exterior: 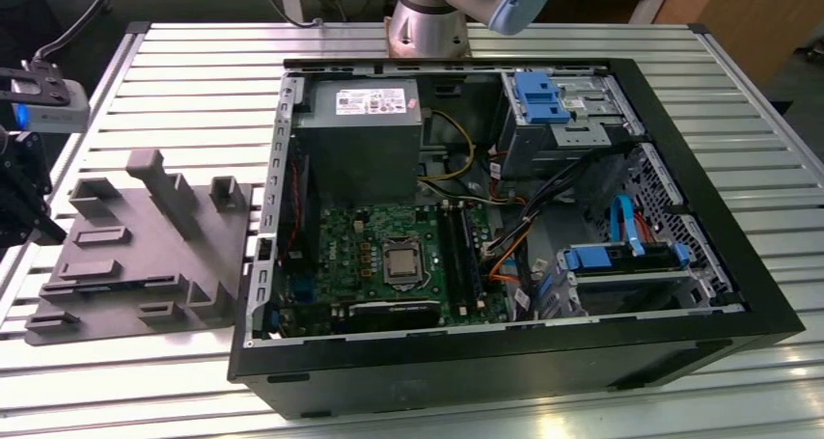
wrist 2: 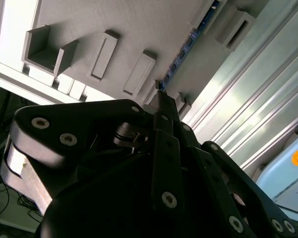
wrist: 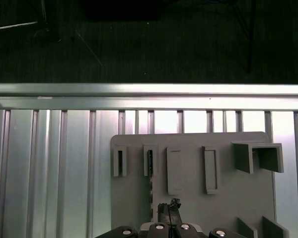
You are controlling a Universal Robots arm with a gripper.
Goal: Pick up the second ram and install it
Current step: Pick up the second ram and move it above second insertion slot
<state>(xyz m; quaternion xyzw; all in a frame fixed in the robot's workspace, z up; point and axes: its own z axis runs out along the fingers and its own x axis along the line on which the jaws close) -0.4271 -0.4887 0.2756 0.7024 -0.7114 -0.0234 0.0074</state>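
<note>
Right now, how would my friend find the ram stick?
On the slatted metal table, next to the open computer, lies a grey holder. The ram stands on edge in it, close to the pincer. It is the one thin dark strip among chunky grey blocks.

In the second wrist view my gripper (wrist 2: pixel 161 101) hides much of the grey fixture (wrist 2: pixel 139 29); the second ram (wrist 2: pixel 184 49) is edge-on, its chips too small to tell.
</note>
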